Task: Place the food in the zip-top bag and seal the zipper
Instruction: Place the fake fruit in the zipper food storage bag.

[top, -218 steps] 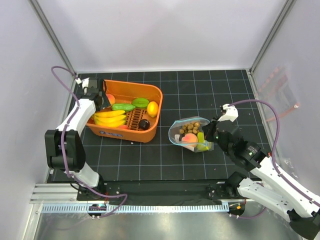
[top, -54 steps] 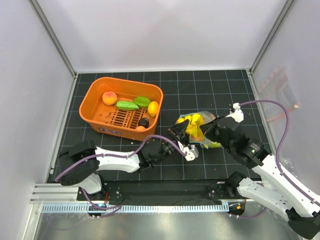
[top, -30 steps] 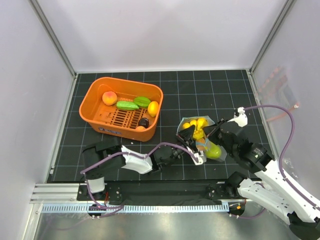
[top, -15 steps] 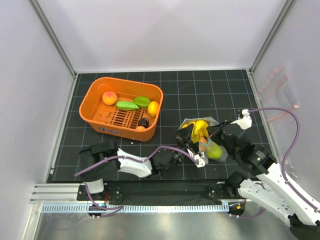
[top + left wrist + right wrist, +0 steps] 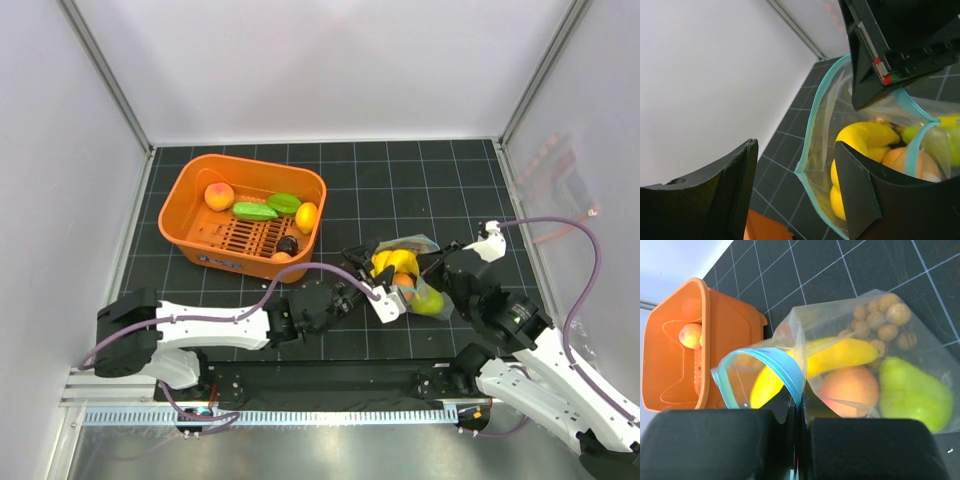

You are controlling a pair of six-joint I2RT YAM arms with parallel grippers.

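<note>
Bananas [image 5: 840,356] moved from orange basket [image 5: 262,162] into zip-top bag [image 5: 840,320], we see it lying left-right, mouth toward the desk's left edge, left gripper [image 5: 795,165] spread, right gripper [image 5: 797,415] clamped on zipper [image 5: 785,367].

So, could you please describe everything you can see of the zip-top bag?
The zip-top bag is clear, floppy plastic with a teal zipper gaping open in a loop. It rests on the black gridded table near the orange basket, holding a banana, peach, green pear and brown balls. The right end effector pinches its rim.
</note>
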